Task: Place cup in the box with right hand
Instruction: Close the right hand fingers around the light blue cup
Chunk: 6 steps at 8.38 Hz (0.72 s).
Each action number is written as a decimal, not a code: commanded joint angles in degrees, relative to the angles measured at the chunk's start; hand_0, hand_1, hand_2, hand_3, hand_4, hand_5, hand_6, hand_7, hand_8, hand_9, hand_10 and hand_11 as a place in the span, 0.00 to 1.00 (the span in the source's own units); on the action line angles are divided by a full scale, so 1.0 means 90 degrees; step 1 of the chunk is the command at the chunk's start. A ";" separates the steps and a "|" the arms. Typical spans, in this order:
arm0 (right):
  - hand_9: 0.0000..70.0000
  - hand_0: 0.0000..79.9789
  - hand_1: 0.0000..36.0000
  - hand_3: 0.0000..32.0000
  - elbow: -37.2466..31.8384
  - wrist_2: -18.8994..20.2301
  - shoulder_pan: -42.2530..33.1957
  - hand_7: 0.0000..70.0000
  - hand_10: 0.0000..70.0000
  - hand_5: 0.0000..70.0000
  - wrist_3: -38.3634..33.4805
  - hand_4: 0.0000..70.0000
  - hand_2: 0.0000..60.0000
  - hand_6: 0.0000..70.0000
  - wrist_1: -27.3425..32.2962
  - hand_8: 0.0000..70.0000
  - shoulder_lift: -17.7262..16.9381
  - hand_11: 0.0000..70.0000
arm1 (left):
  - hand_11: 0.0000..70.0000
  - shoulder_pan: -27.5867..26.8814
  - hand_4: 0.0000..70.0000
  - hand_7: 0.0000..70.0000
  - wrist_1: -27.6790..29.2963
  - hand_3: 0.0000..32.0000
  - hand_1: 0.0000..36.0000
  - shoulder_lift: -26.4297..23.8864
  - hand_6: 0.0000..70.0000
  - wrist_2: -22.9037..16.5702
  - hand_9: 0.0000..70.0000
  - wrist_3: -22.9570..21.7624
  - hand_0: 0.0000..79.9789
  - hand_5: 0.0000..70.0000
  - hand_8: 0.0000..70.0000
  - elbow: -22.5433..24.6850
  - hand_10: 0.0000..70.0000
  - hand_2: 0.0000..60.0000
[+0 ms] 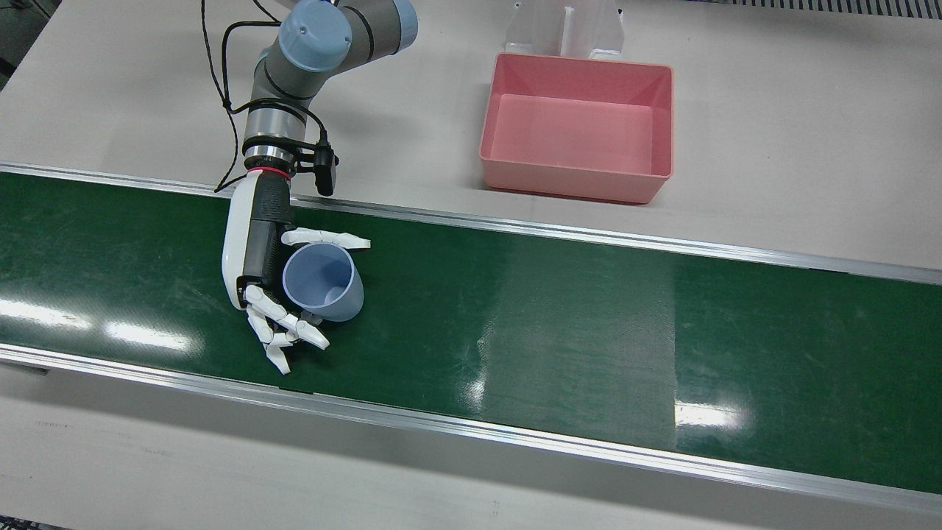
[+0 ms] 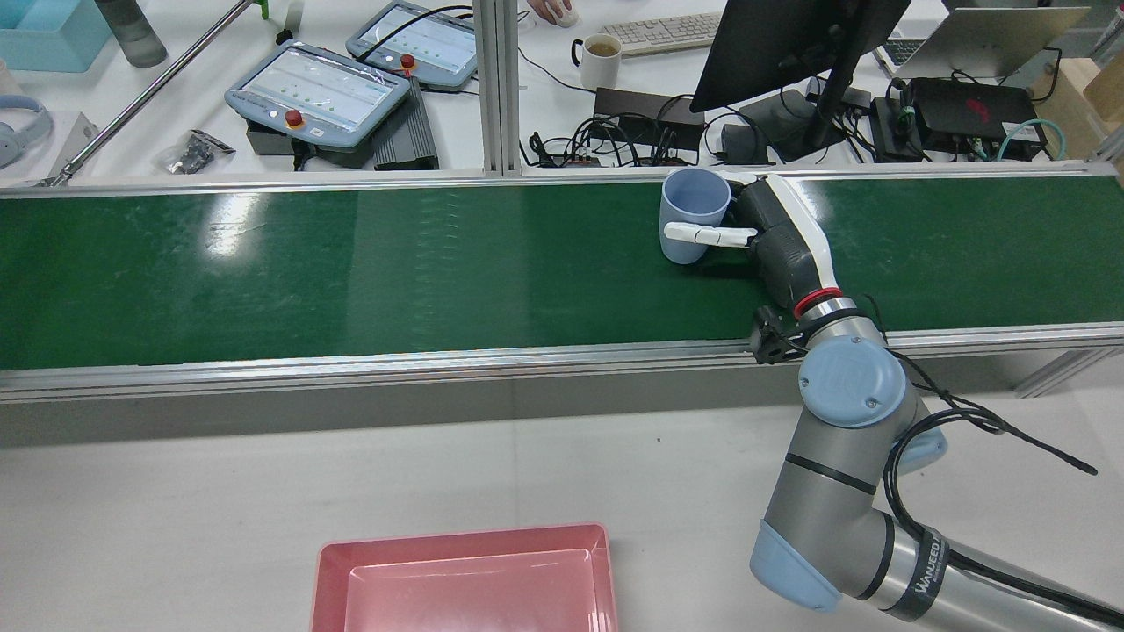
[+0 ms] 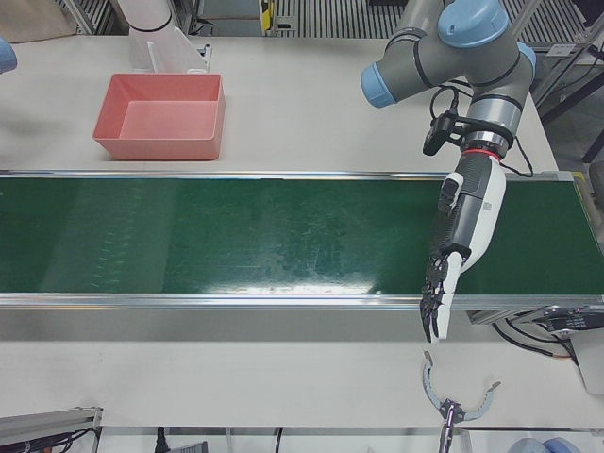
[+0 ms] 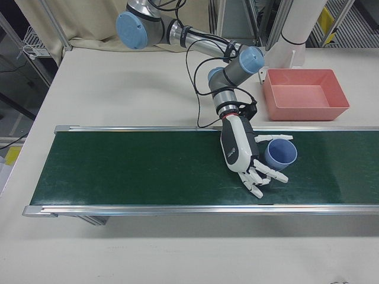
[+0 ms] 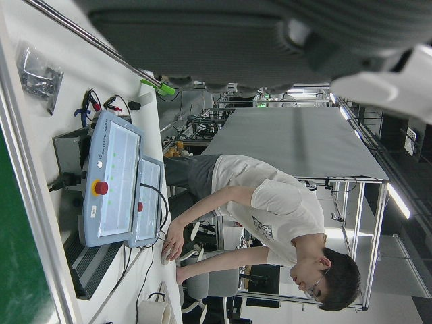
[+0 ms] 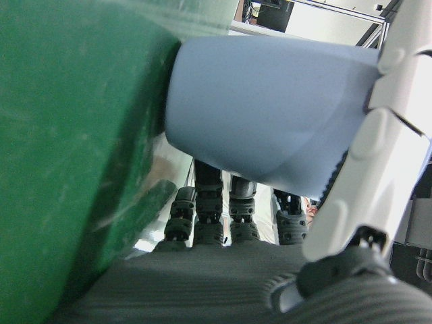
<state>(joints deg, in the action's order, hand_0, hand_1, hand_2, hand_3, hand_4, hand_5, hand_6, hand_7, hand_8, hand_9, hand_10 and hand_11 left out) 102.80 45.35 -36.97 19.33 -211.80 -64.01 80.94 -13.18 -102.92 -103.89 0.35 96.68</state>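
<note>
1. My right hand (image 1: 254, 258) rests on the green belt (image 1: 559, 316), its fingers (image 1: 327, 238) curled around the blue cup (image 1: 324, 283) but not clearly clamped.
2. The cup stands upright on the belt, well apart from the pink box (image 1: 578, 125) beside the belt.
3. My left hand (image 3: 460, 236) hangs over the belt's other end, fingers straight and slightly apart, holding nothing.
</note>
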 commanded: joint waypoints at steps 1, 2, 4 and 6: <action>0.83 0.62 0.38 0.00 0.0013 0.0000 -0.0004 1.00 0.19 0.09 0.0000 0.57 0.10 0.47 -0.0031 0.49 -0.0016 0.29 | 0.00 -0.0009 0.00 0.00 0.0000 0.00 0.00 0.0000 0.00 0.0000 0.00 0.0000 0.00 0.00 0.00 0.0000 0.00 0.00; 0.85 0.69 0.50 0.00 0.0071 0.0000 -0.0004 1.00 0.23 0.10 -0.0009 0.73 0.07 0.48 -0.0119 0.51 -0.0036 0.34 | 0.00 0.0001 0.00 0.00 0.0000 0.00 0.00 0.0000 0.00 0.0000 0.00 0.0000 0.00 0.00 0.00 0.0000 0.00 0.00; 0.91 0.75 0.69 0.00 0.0208 -0.0010 -0.0033 1.00 0.32 0.15 0.0000 0.69 0.29 0.50 -0.0236 0.57 -0.0075 0.48 | 0.00 0.0001 0.00 0.00 0.0000 0.00 0.00 0.0000 0.00 0.0000 0.00 0.0000 0.00 0.00 0.00 0.0000 0.00 0.00; 0.91 0.73 0.73 0.00 0.0499 -0.0020 -0.0053 1.00 0.32 0.15 0.0058 0.60 0.38 0.48 -0.0451 0.57 -0.0075 0.49 | 0.00 0.0001 0.00 0.00 0.0000 0.00 0.00 0.0000 0.00 0.0000 0.00 0.0000 0.00 0.00 0.00 0.0000 0.00 0.00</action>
<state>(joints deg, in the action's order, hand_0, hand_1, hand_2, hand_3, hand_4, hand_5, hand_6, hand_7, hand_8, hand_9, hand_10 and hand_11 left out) 104.85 45.24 -37.25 19.36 -214.14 -64.62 80.94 -13.18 -102.92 -103.89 0.35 96.68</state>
